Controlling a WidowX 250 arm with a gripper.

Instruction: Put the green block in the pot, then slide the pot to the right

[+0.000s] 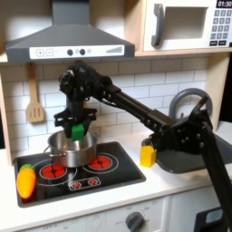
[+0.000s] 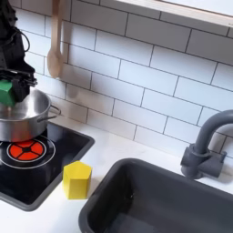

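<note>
My gripper (image 1: 78, 130) hangs just above the shiny silver pot (image 1: 71, 149), shut on the small green block (image 1: 79, 131). The block sits over the pot's opening, near its rim, between the black fingers. In the second exterior view the green block (image 2: 6, 92) shows at the far left edge, held over the pot (image 2: 25, 114), which stands on the black stove top (image 2: 41, 159). The pot rests behind and between the two red burners in the first exterior view.
An orange toy with a green tip (image 1: 26, 179) lies at the stove's left edge. A yellow block (image 1: 148, 155) (image 2: 76, 180) stands between stove and sink (image 2: 155, 196). A wooden spatula (image 1: 34, 100) hangs on the tiled wall. The grey faucet (image 2: 207, 141) rises behind the sink.
</note>
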